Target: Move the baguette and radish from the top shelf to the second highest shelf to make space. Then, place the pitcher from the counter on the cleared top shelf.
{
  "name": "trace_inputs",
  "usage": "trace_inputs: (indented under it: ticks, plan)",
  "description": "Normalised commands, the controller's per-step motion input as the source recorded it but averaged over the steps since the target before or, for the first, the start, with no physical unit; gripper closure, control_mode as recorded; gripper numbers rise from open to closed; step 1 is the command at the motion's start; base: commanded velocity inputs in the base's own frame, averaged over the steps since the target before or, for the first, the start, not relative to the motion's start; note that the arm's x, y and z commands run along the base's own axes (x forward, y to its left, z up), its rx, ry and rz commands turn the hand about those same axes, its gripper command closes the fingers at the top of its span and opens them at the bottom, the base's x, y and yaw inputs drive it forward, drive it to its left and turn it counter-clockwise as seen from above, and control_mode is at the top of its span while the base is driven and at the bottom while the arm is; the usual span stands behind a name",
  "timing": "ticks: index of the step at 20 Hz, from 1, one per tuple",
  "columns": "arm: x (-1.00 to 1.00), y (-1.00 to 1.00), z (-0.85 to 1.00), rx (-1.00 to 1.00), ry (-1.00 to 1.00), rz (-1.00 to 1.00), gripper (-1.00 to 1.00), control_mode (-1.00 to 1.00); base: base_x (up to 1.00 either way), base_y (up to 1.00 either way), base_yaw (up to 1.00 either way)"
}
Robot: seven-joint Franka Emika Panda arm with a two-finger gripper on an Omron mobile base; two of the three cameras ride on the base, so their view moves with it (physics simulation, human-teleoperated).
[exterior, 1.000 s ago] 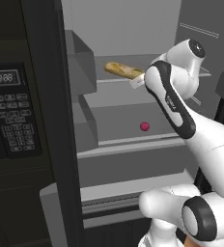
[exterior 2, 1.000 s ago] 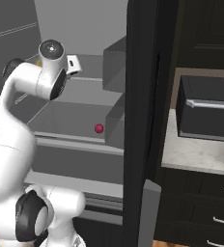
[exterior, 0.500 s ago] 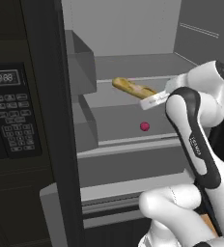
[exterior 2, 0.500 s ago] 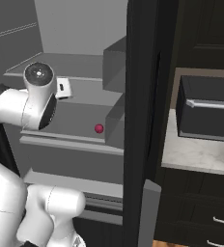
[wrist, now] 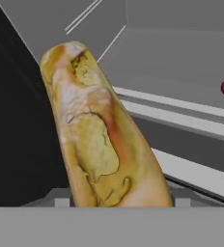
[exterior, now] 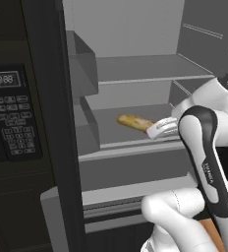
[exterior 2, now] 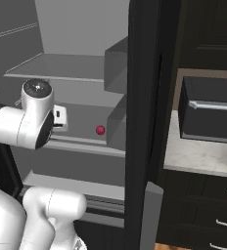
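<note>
The end effector (exterior: 157,129) is gripping the baguette (exterior: 134,122) by one end, jaws closed on the loaf. Since a second ago, it has been lowering the baguette from the top shelf (exterior: 150,69) to the second highest shelf (exterior: 135,147). The move is nearly complete (release pending). The radish (exterior 2: 100,130) is resting on this lower shelf, at 3 o'clock from the loaf in the hand view. The grey fridge interior is standing open, with dark cabinets and a bench (exterior 2: 198,156) alongside.

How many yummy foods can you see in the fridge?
2. The baguette is held in the gripper over the second highest shelf. The radish sits on that shelf. Others may hide behind the arm.
</note>
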Motion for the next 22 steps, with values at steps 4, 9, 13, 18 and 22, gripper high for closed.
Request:
trace_inputs:
  ticks: [4, 9, 13, 18, 22]
  plan:
    - [0.07, 0.0, -0.6, 0.0, 0.01, 0.0, 1.0, -1.0, 0.0, 0.0, 0.0]
    - [0.43, 0.0, -0.46, 0.0, 0.01, -0.04, 1.0, -1.0, 0.0, 0.0, 0.0]
    - [0.6, 0.14, -0.16, 0.0, 0.02, -0.08, 1.0, -1.0, 0.0, 0.0, 0.0]
    - [0.62, 0.19, -0.03, -0.02, 0.0, -0.11, 1.0, -1.0, 0.0, 0.0, 0.0]
    - [0.7, 0.15, -0.22, 0.0, 0.0, -0.07, 1.0, -1.0, 0.0, 0.0, 0.0]
